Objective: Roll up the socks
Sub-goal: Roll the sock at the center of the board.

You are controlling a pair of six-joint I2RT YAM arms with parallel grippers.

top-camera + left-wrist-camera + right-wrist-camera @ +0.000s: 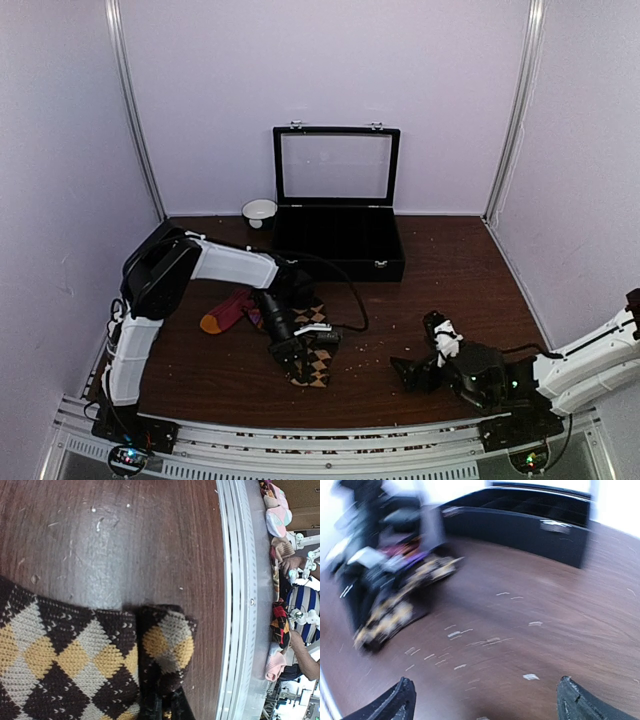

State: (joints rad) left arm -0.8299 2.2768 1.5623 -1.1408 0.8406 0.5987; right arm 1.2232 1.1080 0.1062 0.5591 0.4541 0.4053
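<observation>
The dark brown argyle sock (317, 368) lies on the wood table near the front middle. My left gripper (300, 350) presses down on it, shut on a folded-over end of the sock (167, 645); the rest lies flat (60, 650). The dark fingertips (150, 707) barely show at the bottom edge of the left wrist view. The magenta-red sock with an orange toe (228, 312) lies left of the left gripper. My right gripper (415, 348) hovers low to the right, wide open with nothing between its fingers (490, 705). It faces the argyle sock (395, 610), which is blurred.
A black display case (338, 240) with its glass lid raised stands at the back middle, and a small white bowl (259, 211) sits to its left. White crumbs (370, 345) dot the wood between the grippers. A metal rail (300, 440) runs along the front edge.
</observation>
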